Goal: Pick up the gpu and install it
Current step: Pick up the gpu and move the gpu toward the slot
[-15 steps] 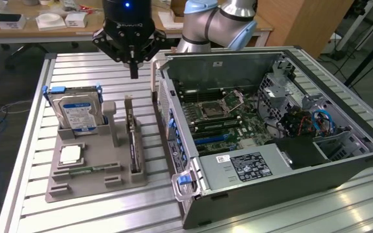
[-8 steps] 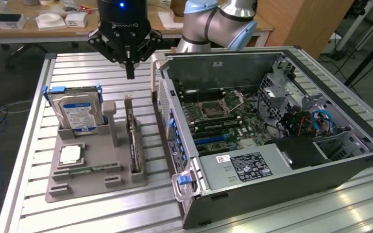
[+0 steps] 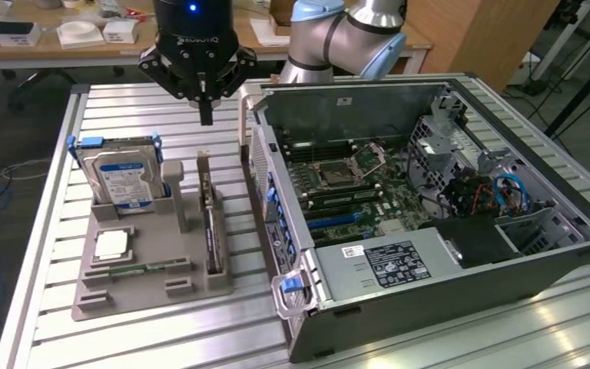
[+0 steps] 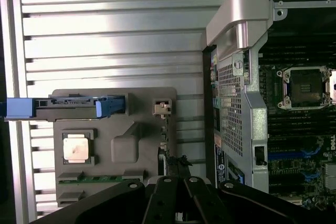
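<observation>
The claw [image 3: 206, 115] is drawn fully together with nothing between its fingertips. It hangs above the slatted table [image 3: 120, 108], over the far end of the grey fixture tray [image 3: 151, 296] and clear of everything on it. The gpu [image 3: 210, 223] is not yet gripped. It stands on its long edge in a slot along the tray side nearest the computer case [image 3: 479, 307], probably so that its upper edge is presented to a grasp from above. The hard drive [image 3: 120, 178] with its blue label is likewise propped upright at the tray's other side. A processor chip [image 3: 111, 244] lies flat in a recess beside it, and a memory stick [image 3: 136, 269] stands on its long edge in slotted holders. The case lies on its side with the panel off, leaving the motherboard [image 3: 356, 184] facing up — an arrangement that appears meant to let a card be lowered straight in. The exterior view gives the height relation: the closed tips sit well above the card. The wrist view gives the plan relation instead. There the claw [image 4: 177, 192] lies roughly in line with the gpu [image 4: 167, 142], which is reduced to a thin dark line on the tray [image 4: 142, 129] — just beside the case's perforated frame [image 4: 231, 98].
</observation>
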Tool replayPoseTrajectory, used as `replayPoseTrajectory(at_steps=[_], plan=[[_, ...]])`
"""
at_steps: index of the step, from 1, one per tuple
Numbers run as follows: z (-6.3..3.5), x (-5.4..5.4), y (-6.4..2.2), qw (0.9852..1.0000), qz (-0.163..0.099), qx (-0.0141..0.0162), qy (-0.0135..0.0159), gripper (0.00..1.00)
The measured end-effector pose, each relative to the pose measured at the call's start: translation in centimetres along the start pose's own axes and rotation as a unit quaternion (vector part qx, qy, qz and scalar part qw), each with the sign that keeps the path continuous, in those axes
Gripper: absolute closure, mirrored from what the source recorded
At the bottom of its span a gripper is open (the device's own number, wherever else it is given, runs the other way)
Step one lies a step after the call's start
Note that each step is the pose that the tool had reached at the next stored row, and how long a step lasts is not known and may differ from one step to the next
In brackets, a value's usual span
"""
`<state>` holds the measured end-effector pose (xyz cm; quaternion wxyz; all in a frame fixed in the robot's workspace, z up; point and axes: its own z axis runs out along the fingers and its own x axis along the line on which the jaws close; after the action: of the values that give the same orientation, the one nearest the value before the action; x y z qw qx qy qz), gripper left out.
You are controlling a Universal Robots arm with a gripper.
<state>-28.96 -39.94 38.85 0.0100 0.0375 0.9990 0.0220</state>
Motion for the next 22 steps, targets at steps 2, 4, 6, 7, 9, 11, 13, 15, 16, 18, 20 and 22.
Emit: replayPoseTrajectory(at_steps=[2, 4, 6, 7, 9, 11, 13, 15, 16, 18, 20, 22], plan=[[0.00, 0.00, 0.00, 1.0000, 0.000, 0.0000, 0.0000, 0.89], [0.00, 0.00, 0.00, 1.0000, 0.000, 0.0000, 0.0000, 0.89], [0.00, 0.00, 0.00, 1.0000, 0.000, 0.0000, 0.0000, 0.83], [0.00, 0.00, 0.00, 1.0000, 0.000, 0.0000, 0.0000, 0.77], [0.00, 0.00, 0.00, 1.0000, 0.000, 0.0000, 0.0000, 0.71], [0.00, 0.00, 0.00, 1.0000, 0.000, 0.0000, 0.0000, 0.59], [0.00, 0.00, 0.00, 1.0000, 0.000, 0.0000, 0.0000, 0.53], [0.00, 0.00, 0.00, 1.0000, 0.000, 0.0000, 0.0000, 0.47], [0.00, 0.00, 0.00, 1.0000, 0.000, 0.0000, 0.0000, 0.47], [0.00, 0.00, 0.00, 1.0000, 0.000, 0.0000, 0.0000, 0.41], [0.00, 0.00, 0.00, 1.0000, 0.000, 0.0000, 0.0000, 0.41], [0.00, 0.00, 0.00, 1.0000, 0.000, 0.0000, 0.0000, 0.41]])
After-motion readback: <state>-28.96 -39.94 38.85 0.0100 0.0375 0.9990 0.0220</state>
